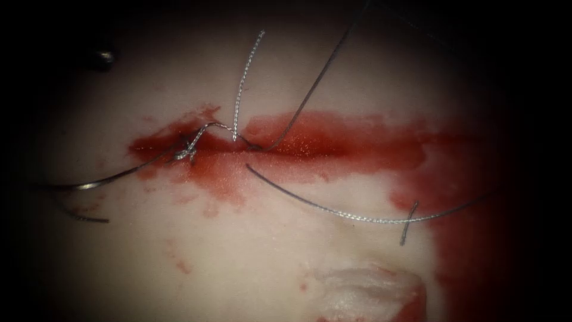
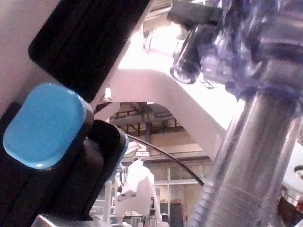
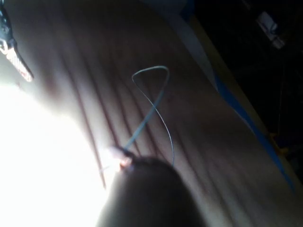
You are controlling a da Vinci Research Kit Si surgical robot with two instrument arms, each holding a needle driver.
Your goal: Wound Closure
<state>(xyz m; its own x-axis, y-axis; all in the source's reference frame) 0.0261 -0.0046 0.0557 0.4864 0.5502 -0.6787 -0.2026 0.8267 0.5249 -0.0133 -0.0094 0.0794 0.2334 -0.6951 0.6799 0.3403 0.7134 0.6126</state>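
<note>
The cut (image 1: 333, 143) runs left to right across the pale tissue (image 1: 250, 262) and is soaked in red fluid. A knot (image 1: 186, 152) sits at the cut's left end, and a short cut end of thread (image 1: 241, 83) stands up from it. One strand of thread (image 1: 316, 77) rises straight from the cut toward the top right. Another strand (image 1: 357, 219) curves below the cut and off to the right. A smooth dark curve (image 1: 89, 186) lies left of the knot; I cannot tell if it is the needle. A thread loop (image 3: 151, 94) leads down to a dark blurred tool (image 3: 147, 194).
A small metal instrument tip (image 1: 105, 57) sits at the far upper left of the tissue. A raw pale flap (image 1: 369, 292) lies near the front edge. A short thread piece (image 1: 409, 222) crosses the lower strand. My left arm's shaft (image 2: 236, 165) is seen against the room.
</note>
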